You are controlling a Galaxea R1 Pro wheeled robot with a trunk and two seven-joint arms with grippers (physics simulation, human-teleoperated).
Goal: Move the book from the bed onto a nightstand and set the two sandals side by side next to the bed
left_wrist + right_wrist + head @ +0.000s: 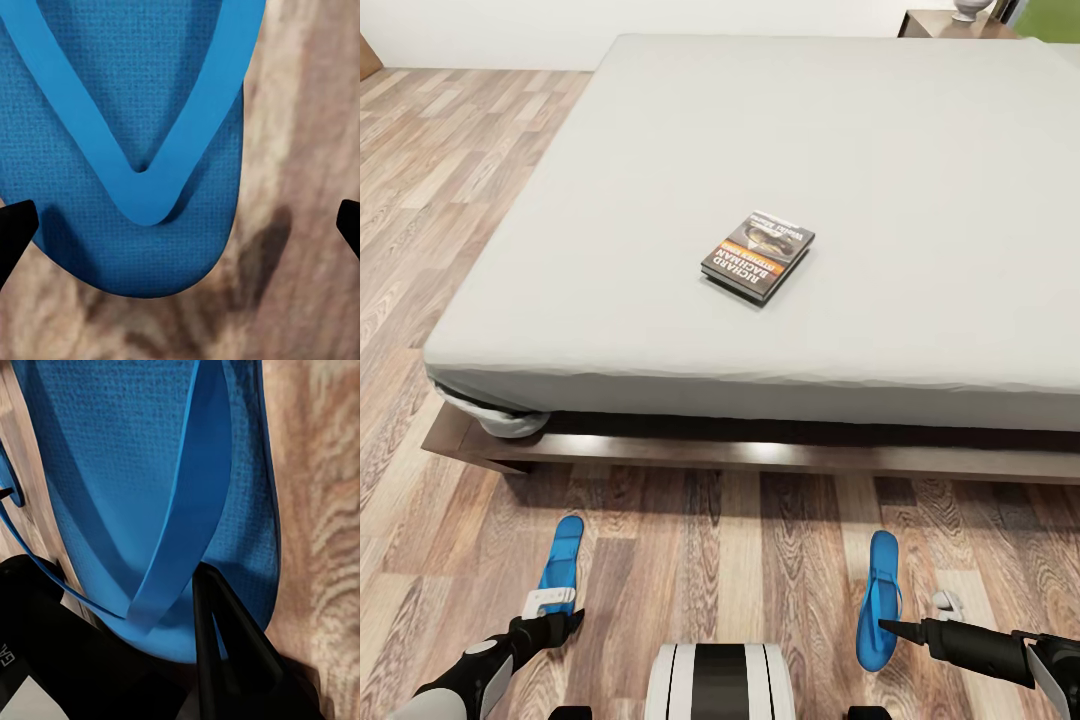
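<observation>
Left sandal (562,563): lies flat on the wood floor (710,560) in front of the bed (780,455), heel pointing at the frame. It looks light, thin and bendy; the strap is probably the best place to pinch it, or else across the sole edge.
Left gripper (552,612): hovers over the toe end of this sandal. In the left wrist view its two black fingertips (16,229) stand wide apart with the sandal (127,150) between and beyond them, and they hold nothing.
Book (758,256): a thin paperback lying flat on the grey mattress, well in from the near edge. It should be stiff enough to lift by one edge, but the cover may be slippery.
Right sandal (878,600): also flat on the floor, parallel to the left one but well apart from it.
Right gripper (910,615): its dark finger points at the sandal's side. In the right wrist view one finger (225,645) lies beside the strap (180,510); I cannot tell whether it has closed on it.
Nightstand (950,24): far corner past the bed, with a white lamp base (972,9) on it.
Views: the head view shows the spacing; the wrist views show straps and sole texture.
</observation>
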